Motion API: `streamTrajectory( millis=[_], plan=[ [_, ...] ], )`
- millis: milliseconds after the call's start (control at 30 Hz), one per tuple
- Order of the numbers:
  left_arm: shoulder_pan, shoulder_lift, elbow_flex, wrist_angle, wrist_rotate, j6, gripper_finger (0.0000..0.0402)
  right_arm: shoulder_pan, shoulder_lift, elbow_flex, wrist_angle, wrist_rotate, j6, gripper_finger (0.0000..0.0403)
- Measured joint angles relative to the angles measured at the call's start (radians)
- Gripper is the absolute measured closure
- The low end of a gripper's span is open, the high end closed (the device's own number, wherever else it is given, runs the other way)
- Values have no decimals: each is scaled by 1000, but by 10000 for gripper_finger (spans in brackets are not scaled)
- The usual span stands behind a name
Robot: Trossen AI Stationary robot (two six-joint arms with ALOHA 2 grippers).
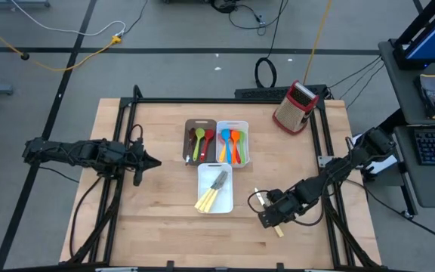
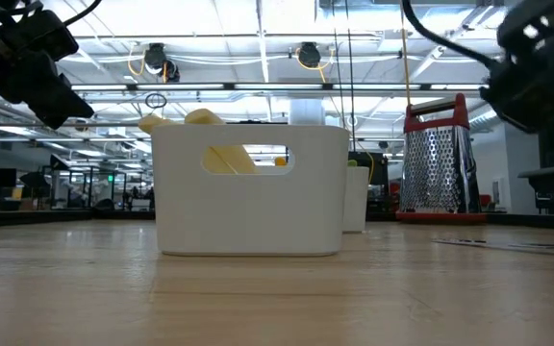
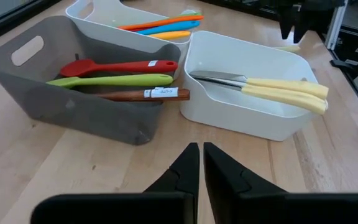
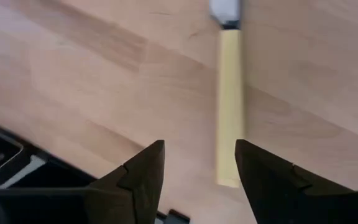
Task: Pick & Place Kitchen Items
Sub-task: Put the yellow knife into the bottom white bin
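Wooden table (image 1: 157, 219) carries a lone knife (image 4: 230, 106), lying flat to the right of the white bins. Right gripper (image 4: 199, 177) hovers spread over its cream handle; off-centre closing could skid it away. Left gripper (image 3: 201, 168) waits pressed together.

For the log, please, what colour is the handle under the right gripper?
Cream handle, clearest in the right wrist view.

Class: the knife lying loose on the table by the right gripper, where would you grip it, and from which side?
Grip the cream handle of the knife, from straight above. It lies flat on the table, so the open right gripper can straddle the narrow handle, clear of the blade.
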Motion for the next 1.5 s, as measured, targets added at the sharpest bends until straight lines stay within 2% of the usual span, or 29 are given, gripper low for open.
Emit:
streamTrajectory(
  millis=[167,467,600,900,1233,1500],
  plan=[
    [0,0,0,0,-14,0,375,6,0,-59,24,-47,76,215],
    [0,0,0,0,-15,0,399,29,0,-104,93,-42,161,216],
    [0,0,0,0,-15,0,391,32,5,-104,98,-42,201,216],
    [0,0,0,-1,-46,-1,376,47,162,-100,213,-83,331,216],
    [0,0,0,-1,-67,-1,399,52,226,-101,178,-74,452,216],
    [0,0,0,-1,-67,0,376,51,228,-102,125,-62,506,230]
  ],
)
